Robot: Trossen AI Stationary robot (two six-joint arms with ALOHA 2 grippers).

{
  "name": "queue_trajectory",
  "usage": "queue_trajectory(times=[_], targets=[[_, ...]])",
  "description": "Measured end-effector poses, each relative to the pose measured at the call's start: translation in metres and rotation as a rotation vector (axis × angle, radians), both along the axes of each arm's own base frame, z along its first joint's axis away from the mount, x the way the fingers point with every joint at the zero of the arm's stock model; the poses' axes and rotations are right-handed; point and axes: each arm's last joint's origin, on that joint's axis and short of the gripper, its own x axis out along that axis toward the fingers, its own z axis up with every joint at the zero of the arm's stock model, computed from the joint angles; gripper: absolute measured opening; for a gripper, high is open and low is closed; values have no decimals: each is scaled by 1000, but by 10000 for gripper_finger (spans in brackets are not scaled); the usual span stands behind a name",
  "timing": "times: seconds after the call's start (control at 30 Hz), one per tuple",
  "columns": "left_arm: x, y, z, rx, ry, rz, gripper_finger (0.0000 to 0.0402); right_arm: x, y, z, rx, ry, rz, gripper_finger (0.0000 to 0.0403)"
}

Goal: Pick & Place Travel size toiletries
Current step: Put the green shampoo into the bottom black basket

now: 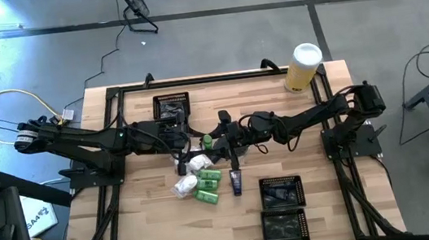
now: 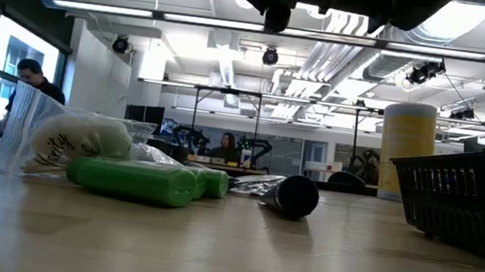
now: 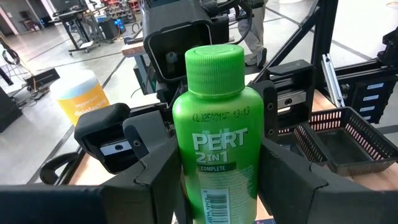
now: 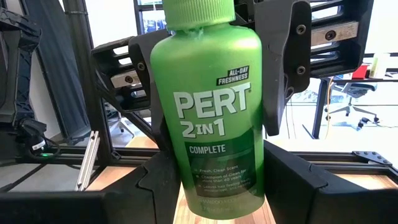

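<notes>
One green PERT bottle of the travel size toiletries hangs upright in mid-air over the table's middle, with both grippers shut on it. My left gripper reaches in from the table's left, my right gripper from the right. Below them on the wood lie three more green bottles, white crinkly packets and a dark tube, all on their sides. In the low view the bottles, the packets and the tube show. My left gripper pinches the bottle's two narrow sides between its two fingers. It comes level from the table's left. Seen from the right wrist, its fingers sit high on the body, near the shoulder under the cap. The bottle stands upright, cap up, clear of the table. My right gripper pinches the same bottle by its two narrow sides, low on the body near the base. The fingers come level from the table's right, opposite the left gripper. The bottle stays upright between both holds.
A black mesh tray stands at the far side left of centre, and two more at the near right. A tall yellow cylinder with a white lid stands at the far right corner. People show in the room beyond.
</notes>
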Motion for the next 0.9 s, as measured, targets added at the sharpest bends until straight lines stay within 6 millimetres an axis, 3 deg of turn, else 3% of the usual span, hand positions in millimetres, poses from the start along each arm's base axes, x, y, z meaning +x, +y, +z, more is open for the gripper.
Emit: queue_trajectory(times=[0.9], targets=[[0, 1, 1, 0, -8, 28, 187, 0, 0, 0, 0, -1, -1, 185]])
